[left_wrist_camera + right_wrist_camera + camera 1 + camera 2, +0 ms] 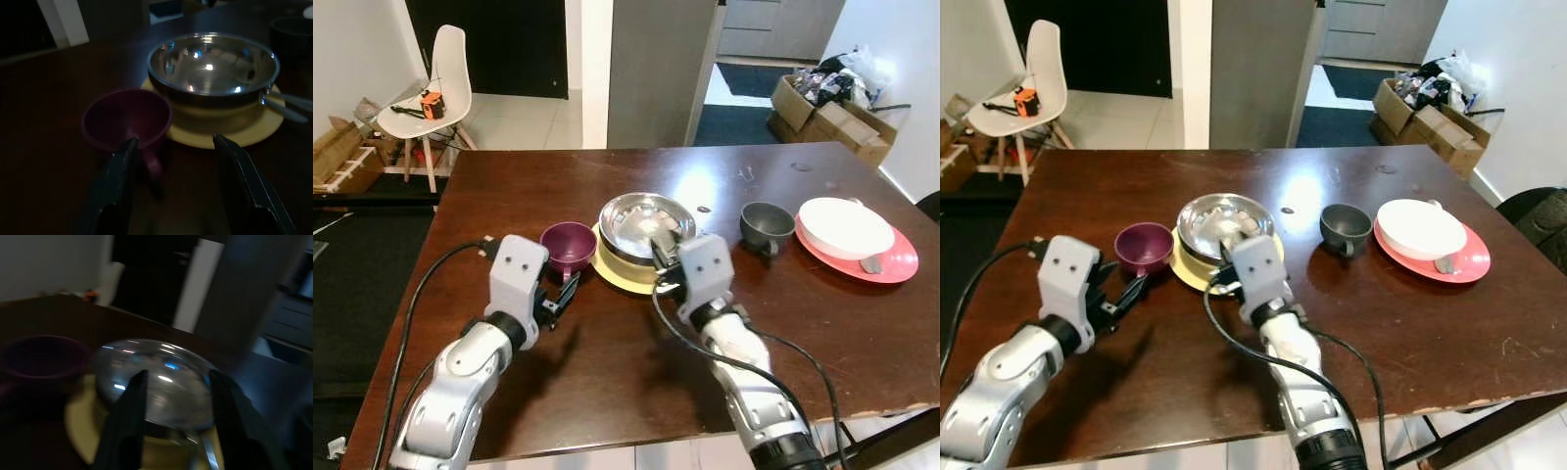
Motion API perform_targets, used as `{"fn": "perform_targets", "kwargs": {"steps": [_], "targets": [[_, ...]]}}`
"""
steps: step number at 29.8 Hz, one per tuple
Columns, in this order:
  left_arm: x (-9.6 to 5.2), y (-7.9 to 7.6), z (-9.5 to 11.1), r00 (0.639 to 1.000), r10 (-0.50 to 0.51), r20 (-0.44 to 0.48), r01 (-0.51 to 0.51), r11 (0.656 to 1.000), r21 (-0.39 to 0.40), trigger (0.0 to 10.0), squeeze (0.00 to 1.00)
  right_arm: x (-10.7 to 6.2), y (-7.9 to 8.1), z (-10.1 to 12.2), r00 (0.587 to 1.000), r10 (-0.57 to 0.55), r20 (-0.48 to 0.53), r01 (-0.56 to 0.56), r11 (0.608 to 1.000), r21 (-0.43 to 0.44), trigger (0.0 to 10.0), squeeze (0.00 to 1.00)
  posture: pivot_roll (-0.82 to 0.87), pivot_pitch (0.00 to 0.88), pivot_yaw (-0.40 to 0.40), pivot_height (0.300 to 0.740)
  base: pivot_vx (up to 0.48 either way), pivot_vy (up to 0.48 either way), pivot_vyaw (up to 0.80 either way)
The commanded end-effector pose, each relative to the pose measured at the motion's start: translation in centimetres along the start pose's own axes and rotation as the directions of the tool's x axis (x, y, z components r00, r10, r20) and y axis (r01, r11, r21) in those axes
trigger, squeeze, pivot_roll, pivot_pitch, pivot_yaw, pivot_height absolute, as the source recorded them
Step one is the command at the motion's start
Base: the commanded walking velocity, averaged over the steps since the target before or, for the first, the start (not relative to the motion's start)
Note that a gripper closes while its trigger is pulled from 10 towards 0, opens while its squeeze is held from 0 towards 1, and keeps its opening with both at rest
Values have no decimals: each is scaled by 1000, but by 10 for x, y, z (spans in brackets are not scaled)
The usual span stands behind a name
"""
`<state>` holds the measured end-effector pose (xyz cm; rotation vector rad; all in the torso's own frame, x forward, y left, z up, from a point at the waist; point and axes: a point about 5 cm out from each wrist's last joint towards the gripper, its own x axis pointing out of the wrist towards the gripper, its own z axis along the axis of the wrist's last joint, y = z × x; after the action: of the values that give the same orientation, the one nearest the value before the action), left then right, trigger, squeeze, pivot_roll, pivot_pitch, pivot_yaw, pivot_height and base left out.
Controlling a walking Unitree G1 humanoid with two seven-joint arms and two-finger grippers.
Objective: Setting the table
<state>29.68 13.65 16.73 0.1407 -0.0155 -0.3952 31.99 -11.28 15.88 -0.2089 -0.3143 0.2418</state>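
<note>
Mid-frame on the dark wooden table (607, 372), a steel bowl (646, 223) sits on a yellow plate (612, 273) — purple cup (568, 245) touching its left edge. Left gripper (566, 297) fingers spread, just below the cup. Right gripper (173, 421) fingers apart at the bowl's near rim. Right of those — a grey cup (766, 225), then a white bowl (845, 226) on a red plate (897, 262).

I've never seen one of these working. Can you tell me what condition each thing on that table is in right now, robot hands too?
Purple cup: upright, empty, beside the yellow plate.
Steel bowl: upright on the yellow plate.
Grey cup: upright.
White bowl: on the red plate.
Left gripper: open, near the purple cup.
Right gripper: open, at the steel bowl.
</note>
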Motion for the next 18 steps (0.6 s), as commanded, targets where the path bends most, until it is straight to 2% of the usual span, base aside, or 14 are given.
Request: {"fn": "perform_targets", "kwargs": {"steps": [1, 4, 6, 7, 9, 10, 11, 13, 14, 16, 18], "targets": [[5, -8, -3, 999, -39, -13, 39, 999, 19, 10000, 0, -4, -14, -6, 997, -77, -23, 78, 997, 12, 10000, 1000, -5, 21, 61, 740, 0, 0, 0], [11, -13, -2, 998, -59, -15, 59, 998, 31, 10000, 0, -7, -30, -15, 986, -153, -60, 154, 988, 12, 10000, 1000, -6, 19, 63, 740, 0, 0, 0], [15, -16, -4, 998, -63, -23, 63, 997, 34, 10000, 0, -8, -39, -23, 977, -182, -110, 189, 980, 60, 10000, 1000, -9, 16, 65, 740, 0, 0, 0], [16, -17, -4, 998, -63, -22, 64, 997, 38, 10000, 0, -9, -41, -26, 975, -180, -133, 191, 978, 78, 10000, 588, -9, 14, 63, 740, 0, 0, 0], [17, -17, -4, 998, -63, -21, 64, 997, 41, 10000, 0, -9, -43, -28, 973, -178, -147, 192, 977, 88, 10000, 588, -9, 14, 63, 740, 0, 0, 0], [18, -17, -3, 998, -58, -20, 58, 997, 44, 10000, 0, -9, -44, -35, 969, -145, -201, 173, 976, 131, 10000, 0, -8, 13, 64, 740, 0, 0, 0], [18, -17, -3, 998, -58, -20, 58, 997, 44, 10000, 0, -9, -44, -35, 969, -145, -201, 173, 976, 131, 10000, 0, -8, 13, 64, 740, 0, 0, 0], [16, -10, -1, 999, -40, -14, 41, 998, 46, 10000, 0, -2, -50, -36, 972, -75, -225, 135, 955, 263, 10000, 0, 2, 14, 64, 740, 0, 0, 0], [16, -10, -1, 999, -40, -14, 41, 998, 46, 10000, 0, -2, -50, -36, 972, -75, -225, 135, 955, 263, 10000, 0, 2, 14, 64, 740, 0, 0, 0], [12, -5, 1, 999, -32, -1, 32, 998, 59, 10000, 0, 15, -50, -25, 981, -6, -196, 78, 930, 360, 10000, 0, 15, 14, 64, 740, 0, 0, 0], [11, -4, 2, 999, -33, 5, 33, 997, 69, 10000, 0, 19, -51, -23, 980, 5, -197, 69, 928, 367, 10000, 0, 17, 14, 64, 740, 0, 0, 0]]}}
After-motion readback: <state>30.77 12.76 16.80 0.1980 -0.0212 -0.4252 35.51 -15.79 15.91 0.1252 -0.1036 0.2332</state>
